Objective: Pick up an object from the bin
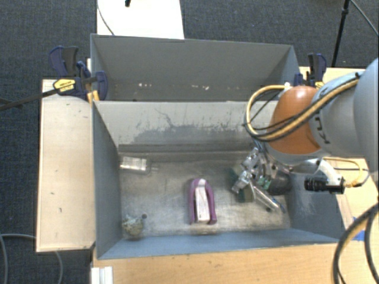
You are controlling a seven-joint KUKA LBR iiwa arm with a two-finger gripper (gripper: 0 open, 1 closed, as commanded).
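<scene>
Gripper [256, 193] sits low at the right of the bin [106, 176] floor, fingers spread (pinching nothing). Small dark green object [243, 195] lies under them, touching the fingertip nearer the purple package [202, 201].

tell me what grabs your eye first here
The arm's orange cover stands out at the right of the grey bin, with the gripper low by a dark green thing on the floor there. Next comes the purple and white pack lying mid-floor.
</scene>
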